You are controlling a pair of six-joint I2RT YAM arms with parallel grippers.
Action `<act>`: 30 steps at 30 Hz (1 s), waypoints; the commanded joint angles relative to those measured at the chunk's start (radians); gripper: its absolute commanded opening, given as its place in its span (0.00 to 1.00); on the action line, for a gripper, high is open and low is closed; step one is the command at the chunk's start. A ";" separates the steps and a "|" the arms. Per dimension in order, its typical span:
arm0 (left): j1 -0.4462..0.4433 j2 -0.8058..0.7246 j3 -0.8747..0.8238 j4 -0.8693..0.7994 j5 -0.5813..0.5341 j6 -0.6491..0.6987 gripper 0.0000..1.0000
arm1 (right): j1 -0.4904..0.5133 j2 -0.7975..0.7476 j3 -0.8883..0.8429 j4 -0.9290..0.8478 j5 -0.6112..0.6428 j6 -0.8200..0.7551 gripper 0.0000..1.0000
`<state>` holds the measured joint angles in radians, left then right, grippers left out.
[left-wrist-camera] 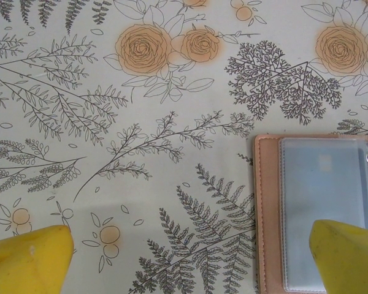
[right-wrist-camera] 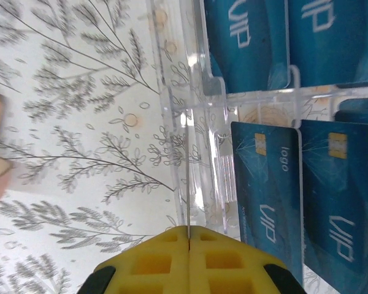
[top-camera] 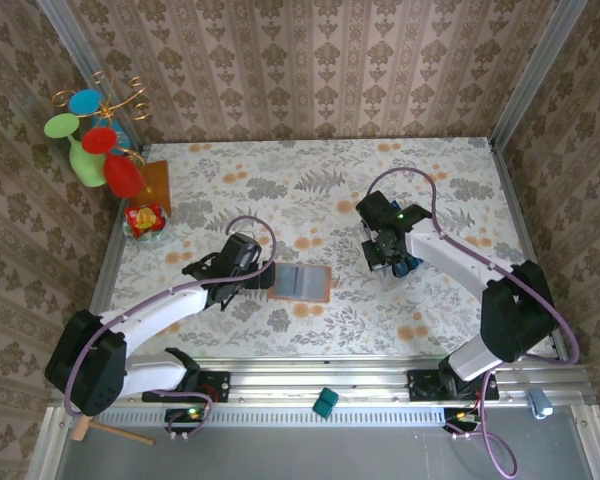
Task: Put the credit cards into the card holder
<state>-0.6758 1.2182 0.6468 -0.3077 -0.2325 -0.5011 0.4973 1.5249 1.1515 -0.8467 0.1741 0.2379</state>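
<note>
Gleaming blue rectangular credit cards point(right-wrist-camera: 264, 196) | left end effector point(left-wrist-camera: 189, 245) spread | right end effector point(right-wrist-camera: 188, 236) pressed together

cards point(right-wrist-camera: 264, 184): glossy blue plastic, catching the light | tray point(right-wrist-camera: 196, 141): clear hard plastic, shiny edges | holder point(left-wrist-camera: 267, 214): matt pinkish leather-look, stitched rim, smooth translucent sleeve inside | table point(left-wrist-camera: 110, 122): smooth printed floral sheet, faint sheen | left pads point(left-wrist-camera: 24, 260): yellow, matt, rubbery-looking
</note>
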 commanded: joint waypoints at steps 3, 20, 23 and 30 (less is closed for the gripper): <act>-0.005 0.016 0.033 -0.009 -0.004 0.009 1.00 | 0.001 -0.112 0.055 -0.041 -0.097 0.038 0.00; -0.006 0.060 0.025 0.009 -0.007 -0.011 1.00 | 0.294 0.010 -0.057 0.483 -0.261 0.478 0.00; -0.005 0.061 0.025 0.007 -0.007 -0.013 1.00 | 0.333 0.069 -0.057 0.534 -0.232 0.522 0.00; -0.008 0.057 0.028 0.001 -0.005 -0.014 1.00 | 0.366 0.132 -0.076 0.567 -0.179 0.557 0.00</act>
<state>-0.6758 1.2747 0.6506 -0.3000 -0.2325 -0.5014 0.8581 1.6524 1.0969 -0.3199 -0.0605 0.7502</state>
